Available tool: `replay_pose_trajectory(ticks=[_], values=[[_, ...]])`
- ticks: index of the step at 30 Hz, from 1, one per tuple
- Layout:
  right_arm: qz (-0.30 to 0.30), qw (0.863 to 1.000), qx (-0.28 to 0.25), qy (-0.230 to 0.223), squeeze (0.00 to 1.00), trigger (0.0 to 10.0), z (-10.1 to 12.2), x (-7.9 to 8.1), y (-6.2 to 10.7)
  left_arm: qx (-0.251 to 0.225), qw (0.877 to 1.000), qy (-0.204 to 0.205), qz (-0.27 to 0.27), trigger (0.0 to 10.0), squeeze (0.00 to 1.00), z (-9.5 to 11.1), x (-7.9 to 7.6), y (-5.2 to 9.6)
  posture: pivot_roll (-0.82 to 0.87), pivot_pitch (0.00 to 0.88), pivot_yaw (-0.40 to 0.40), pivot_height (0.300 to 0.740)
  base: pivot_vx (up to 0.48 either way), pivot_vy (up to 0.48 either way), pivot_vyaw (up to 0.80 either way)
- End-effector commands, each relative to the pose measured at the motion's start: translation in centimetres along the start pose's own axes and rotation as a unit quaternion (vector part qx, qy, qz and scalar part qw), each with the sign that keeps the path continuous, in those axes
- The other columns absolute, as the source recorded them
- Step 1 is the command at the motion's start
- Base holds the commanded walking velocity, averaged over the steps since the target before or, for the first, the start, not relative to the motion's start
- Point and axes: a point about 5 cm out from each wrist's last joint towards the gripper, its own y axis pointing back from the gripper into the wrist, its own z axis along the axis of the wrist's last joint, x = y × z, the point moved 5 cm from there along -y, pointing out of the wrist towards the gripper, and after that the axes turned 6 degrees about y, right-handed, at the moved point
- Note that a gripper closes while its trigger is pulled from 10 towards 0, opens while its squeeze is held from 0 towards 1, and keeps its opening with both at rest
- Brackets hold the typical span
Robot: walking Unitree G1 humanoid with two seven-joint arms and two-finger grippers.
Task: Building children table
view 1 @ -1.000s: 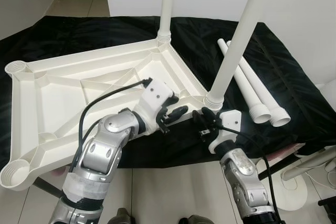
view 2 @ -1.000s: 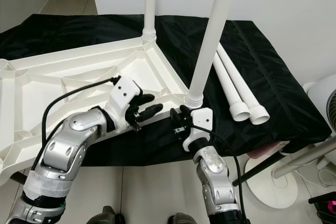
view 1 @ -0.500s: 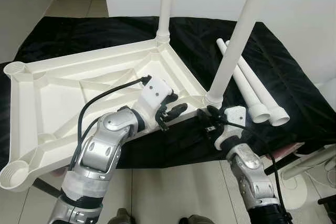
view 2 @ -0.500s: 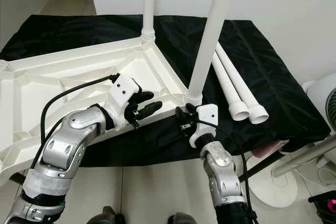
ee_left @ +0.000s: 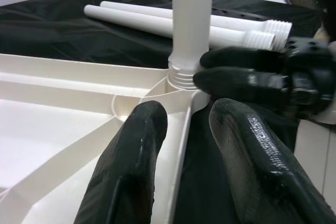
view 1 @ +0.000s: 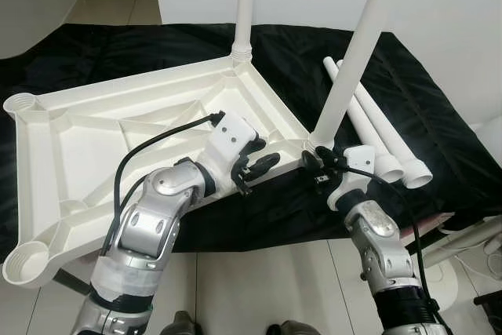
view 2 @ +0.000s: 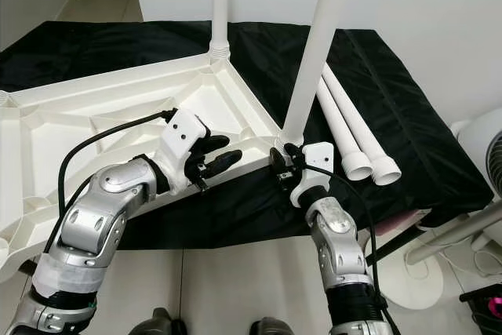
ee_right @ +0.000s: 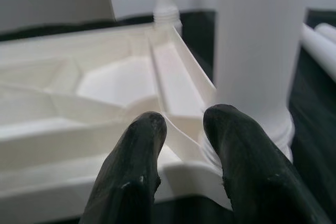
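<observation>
left eye view: upright leg (view 1: 357, 56), both fingers parted, left fingers (view 1: 259, 164) astride tabletop rim (view 1: 271, 169).

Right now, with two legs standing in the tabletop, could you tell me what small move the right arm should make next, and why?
Probably close the right tool around the near leg at its threaded base; its open fingers sit at that corner socket.

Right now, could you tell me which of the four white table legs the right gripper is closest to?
The near upright leg, screwed into the tabletop corner: the right gripper sits at its base. The far upright leg and two loose legs lie beyond.
</observation>
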Motion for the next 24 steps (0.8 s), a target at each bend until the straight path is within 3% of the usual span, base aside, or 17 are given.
replay_pose_trajectory(ticks=[1, 8, 14, 17, 19, 24], values=[[0.002, 1.0, -0.007, -0.005, 0.0, 10.0, 0.2, 0.7, 0.2, -0.002, 0.998, -0.011, 0.055, 10.0, 0.0, 0.1, 1.3, 0.3, -0.09, 0.063, -0.001, 0.74, 0.0, 0.0, 0.0], [0.003, 1.0, -0.02, -0.009, 0.0, 10.0, 0.4, 1.8, 0.5, 0.007, 0.997, -0.036, 0.072, 10.0, 0.0, 0.2, 2.6, 0.5, -0.06, 0.069, 0.018, 0.74, 0.0, 0.0, 0.0], [0.003, 1.0, -0.02, -0.017, 0.0, 10.0, 0.2, 2.5, 0.7, 0.06, 0.992, -0.042, 0.101, 10.0, 0.0, -1.5, 4.6, 1.4, -0.05, 0.079, 0.03, 0.74, 0.0, 0.0, 0.0], [-0.002, 1.0, -0.018, -0.017, 0.0, 10.0, 0.1, 2.3, 0.8, 0.109, 0.985, -0.034, 0.132, 10.0, 0.0, -3.3, 6.2, 2.1, -0.04, 0.082, 0.036, 0.74, 0.0, 0.0, 0.0], [-0.002, 1.0, -0.018, -0.017, 0.0, 10.0, 0.1, 2.3, 0.8, 0.109, 0.985, -0.034, 0.132, 10.0, 0.0, -3.3, 6.2, 2.1, -0.04, 0.082, 0.036, 0.74, 0.0, 0.0, 0.0], [-0.012, 1.0, -0.019, -0.015, 0.0, 10.0, 0.1, 1.9, 0.8, 0.176, 0.967, -0.025, 0.182, 10.0, 0.0, -5.7, 8.6, 3.2, -0.05, 0.085, 0.046, 0.74, 0.0, 0.0, 0.0]])
